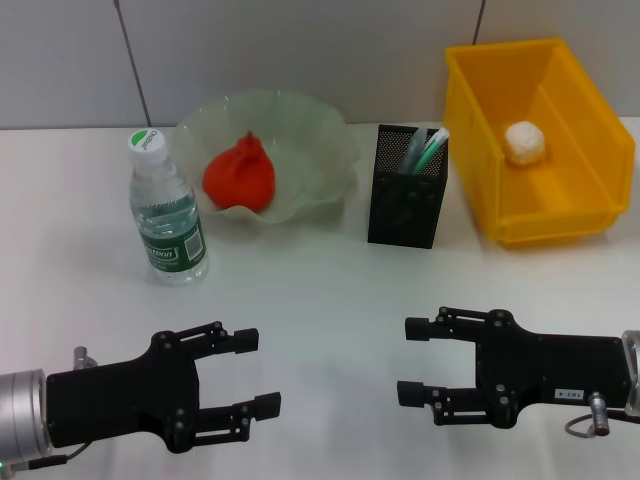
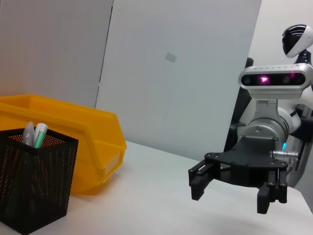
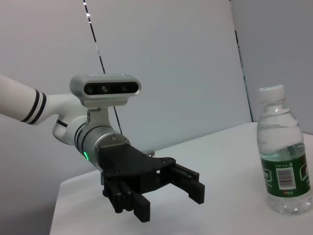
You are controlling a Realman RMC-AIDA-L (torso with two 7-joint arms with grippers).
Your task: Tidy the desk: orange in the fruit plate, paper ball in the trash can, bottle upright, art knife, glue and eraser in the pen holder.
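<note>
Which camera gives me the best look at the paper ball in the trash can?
The head view: it looks down into the yellow trash can and shows the paper ball lying inside. The left wrist view shows only the can's outer wall beside the pen holder, not the ball. The right wrist view shows neither.

Bright, even overhead light, soft faint shadows under bottle (image 1: 166, 209) and pen holder (image 1: 407, 186). White table (image 1: 320, 300) slightly washed out. Wrist views sharp; head-view edges maybe mildly distorted.
</note>
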